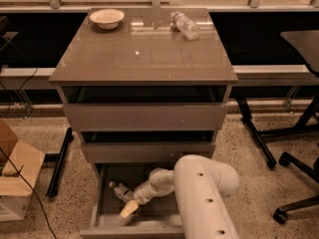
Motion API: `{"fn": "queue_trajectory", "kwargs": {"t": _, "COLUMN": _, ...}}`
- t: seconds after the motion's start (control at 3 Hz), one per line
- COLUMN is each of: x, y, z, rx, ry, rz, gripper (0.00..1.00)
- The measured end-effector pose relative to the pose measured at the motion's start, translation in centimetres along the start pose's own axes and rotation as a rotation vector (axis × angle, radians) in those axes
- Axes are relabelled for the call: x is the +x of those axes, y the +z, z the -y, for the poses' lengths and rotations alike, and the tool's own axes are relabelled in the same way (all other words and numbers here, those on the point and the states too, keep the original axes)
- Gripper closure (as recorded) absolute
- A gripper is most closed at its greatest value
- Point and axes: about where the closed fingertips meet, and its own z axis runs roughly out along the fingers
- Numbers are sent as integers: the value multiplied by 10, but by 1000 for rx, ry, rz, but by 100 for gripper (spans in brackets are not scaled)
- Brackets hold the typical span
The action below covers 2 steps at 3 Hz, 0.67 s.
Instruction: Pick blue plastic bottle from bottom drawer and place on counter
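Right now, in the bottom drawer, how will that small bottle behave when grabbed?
The blue plastic bottle lies on its side on the flat floor of the bottom drawer, so a nudge would probably roll it. Small, clear plastic: likely light and squashy. The gripper, close beside it, might push it away.

End effector (128,209) low in the bottom drawer (106,212), blue plastic bottle (118,188) half-hidden behind it.
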Motion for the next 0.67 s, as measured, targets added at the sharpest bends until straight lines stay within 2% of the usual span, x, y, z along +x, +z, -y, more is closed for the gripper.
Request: {"fn": "queue_trajectory", "kwargs": {"t": 0.67, "x": 5, "y": 15, "z": 5, "rx": -10, "ry": 25, "rz": -17, "gripper": 0}}
